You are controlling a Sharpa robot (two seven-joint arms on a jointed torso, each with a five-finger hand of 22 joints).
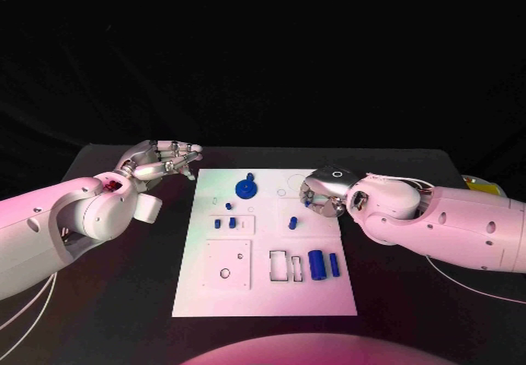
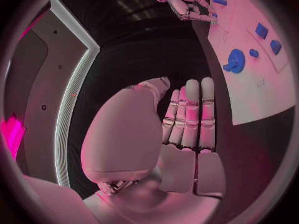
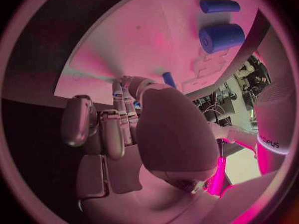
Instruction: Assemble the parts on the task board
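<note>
The white task board (image 1: 329,300) lies in the middle of the table. On it are a round blue part with a knob (image 1: 247,188), a tiny blue part (image 1: 229,205), two small blue parts (image 1: 225,223) in a framed recess, a blue peg (image 1: 293,223), and a thick blue cylinder (image 1: 317,265) beside a thin one (image 1: 334,264). My right hand (image 1: 318,194) hovers over the board's far right, fingers curled down (image 3: 118,129); a blue sliver shows by its fingertips, too small to tell whether it is held. My left hand (image 1: 164,160) is off the board's far left corner, fingers straight (image 2: 190,119), holding nothing.
A raised square plate with a hole (image 1: 227,265) and two narrow slots (image 1: 287,267) sit on the board's near half. A yellow-and-white object (image 1: 483,185) lies at the table's right edge. Bare black table (image 1: 121,304) surrounds the board.
</note>
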